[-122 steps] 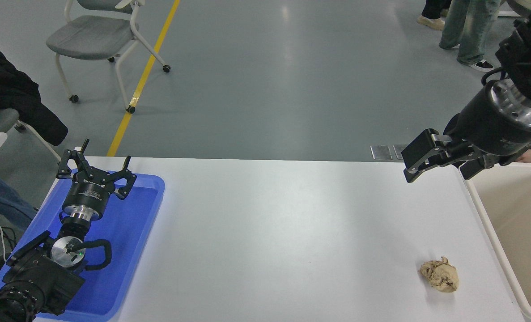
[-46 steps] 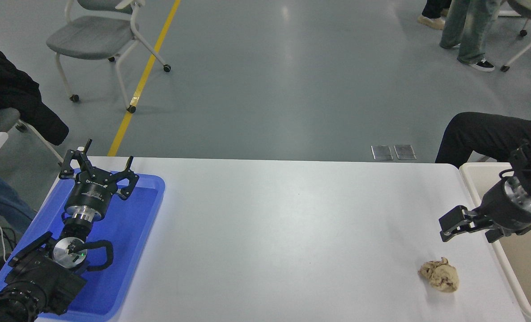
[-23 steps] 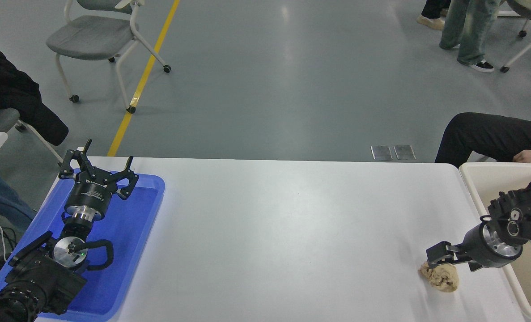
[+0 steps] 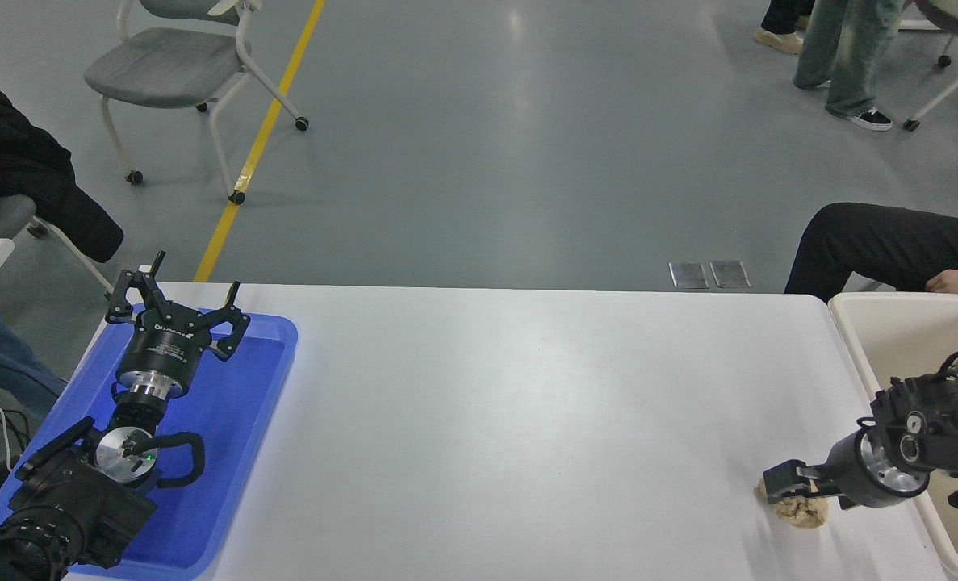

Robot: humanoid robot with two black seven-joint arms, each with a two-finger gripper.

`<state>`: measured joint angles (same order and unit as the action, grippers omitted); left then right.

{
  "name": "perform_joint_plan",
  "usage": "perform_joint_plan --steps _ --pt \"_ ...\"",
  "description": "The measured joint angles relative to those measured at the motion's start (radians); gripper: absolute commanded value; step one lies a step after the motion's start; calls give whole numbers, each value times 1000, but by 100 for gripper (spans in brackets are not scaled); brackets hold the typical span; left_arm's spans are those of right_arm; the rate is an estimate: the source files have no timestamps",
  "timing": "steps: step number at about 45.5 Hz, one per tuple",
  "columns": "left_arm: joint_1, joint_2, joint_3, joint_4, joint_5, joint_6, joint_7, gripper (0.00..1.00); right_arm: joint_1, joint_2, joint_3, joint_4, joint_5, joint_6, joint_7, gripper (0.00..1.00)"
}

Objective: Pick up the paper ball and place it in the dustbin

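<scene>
Since half a second ago the right gripper point(image 4: 801, 490) has sunk lower and now sits down over the paper ball point(image 4: 797, 508), its black fingers covering the wad's top; earlier they only touched its upper edge. The fingers have not yet closed on the paper. The ball is a crumpled tan lump with brown creases, resting on the smooth white tabletop point(image 4: 527, 420) directly beneath the gripper. Just to the gripper's right stands the dustbin point(image 4: 866, 355), cream plastic with a thick rounded rim, cut off by the picture's edge. The left gripper point(image 4: 176, 311) stays parked, fingers spread, above a glossy blue tray point(image 4: 265, 379).
</scene>
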<state>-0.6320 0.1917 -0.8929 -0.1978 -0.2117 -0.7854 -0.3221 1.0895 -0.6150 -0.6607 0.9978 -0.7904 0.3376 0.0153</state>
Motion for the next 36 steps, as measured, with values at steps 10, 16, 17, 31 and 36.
perform_joint_plan --steps 10,16,17,31,36 --pt "0 0 0 0 0 0 0 100 -21 16 4 -21 -8 -40 2 0" --pt "0 0 0 0 0 0 0 100 -17 17 2 -23 -11 -47 3 0" --pt "0 0 0 0 0 0 0 100 -13 16 0 -23 -13 -48 4 0" --pt "-2 0 0 0 0 0 0 100 213 -79 -144 112 -77 -21 8 0" --pt "-2 0 0 0 0 0 0 100 391 -118 -254 209 -86 23 8 0"
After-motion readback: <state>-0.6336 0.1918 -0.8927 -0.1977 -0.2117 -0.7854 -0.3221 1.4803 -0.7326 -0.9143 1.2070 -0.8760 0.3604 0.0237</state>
